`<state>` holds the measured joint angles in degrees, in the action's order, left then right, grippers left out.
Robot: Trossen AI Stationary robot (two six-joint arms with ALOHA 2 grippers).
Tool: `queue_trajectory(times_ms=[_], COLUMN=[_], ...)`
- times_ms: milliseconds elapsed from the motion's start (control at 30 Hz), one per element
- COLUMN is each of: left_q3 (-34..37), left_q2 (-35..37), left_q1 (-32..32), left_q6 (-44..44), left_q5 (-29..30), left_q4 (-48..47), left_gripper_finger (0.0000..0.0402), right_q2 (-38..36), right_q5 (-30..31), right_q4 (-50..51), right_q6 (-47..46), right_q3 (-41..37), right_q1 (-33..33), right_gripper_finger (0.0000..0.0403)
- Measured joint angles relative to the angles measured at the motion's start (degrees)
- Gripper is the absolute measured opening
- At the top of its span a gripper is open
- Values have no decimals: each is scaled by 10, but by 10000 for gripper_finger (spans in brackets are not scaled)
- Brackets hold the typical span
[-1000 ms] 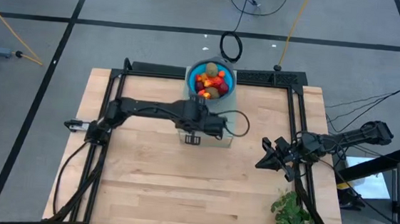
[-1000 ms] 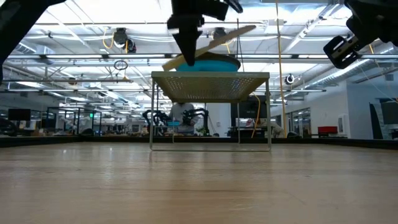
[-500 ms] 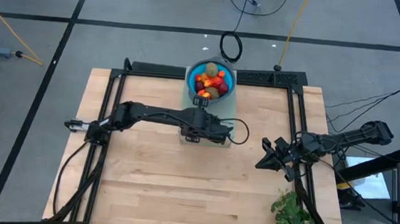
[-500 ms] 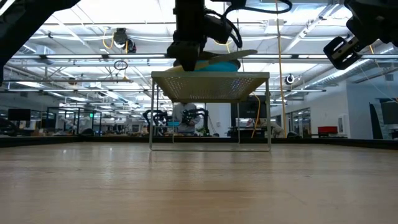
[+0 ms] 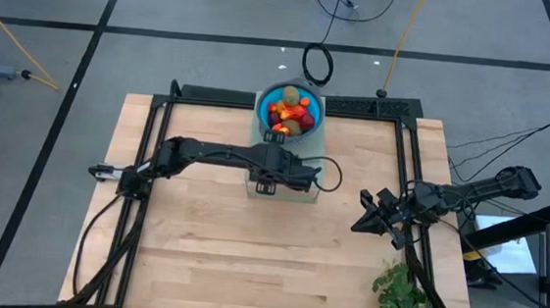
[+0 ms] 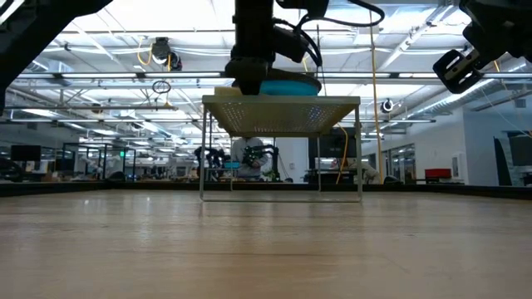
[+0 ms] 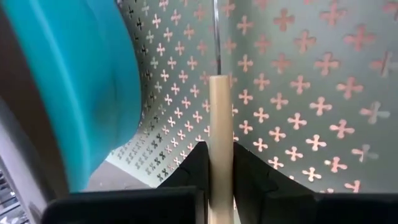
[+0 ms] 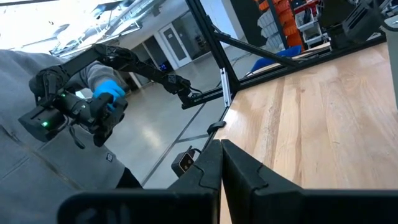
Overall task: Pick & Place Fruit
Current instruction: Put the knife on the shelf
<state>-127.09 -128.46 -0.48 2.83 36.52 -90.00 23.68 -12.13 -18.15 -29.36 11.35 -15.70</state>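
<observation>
Left gripper clamped on the cream knife, edge-on over the perforated rack – parked at 6 o'clock of the blue bowl. Fruit all piled in that bowl. Right gripper pinched together, idle off at 3 o'clock. Risk from here – nudging the bowl when pulling away, probably spilling fruit.

I note: table pale wood, matt, visible grain. Rack perforated sheet metal, cross cutouts. Bowl smooth blue plastic, slight sheen. Knife cream, matt.
</observation>
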Motion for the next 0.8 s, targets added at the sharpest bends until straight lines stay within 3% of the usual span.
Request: queue_trajectory(times_ms=[167, 433, 800], left_q3=[0, 0, -1], left_q2=[0, 0, 0], left_q1=[2, 2, 2], left_q6=[0, 20, 40], left_q5=[-5, -5, -9], left_q4=[0, 0, 0], left_gripper_finger=[25, 76, 80], right_q2=[0, 0, 0], right_q5=[0, 0, 0], right_q4=[0, 0, 0], right_q6=[0, 0, 0], right_q3=[0, 0, 0], right_q1=[0, 0, 0], right_gripper_finger=[0, 0, 0])
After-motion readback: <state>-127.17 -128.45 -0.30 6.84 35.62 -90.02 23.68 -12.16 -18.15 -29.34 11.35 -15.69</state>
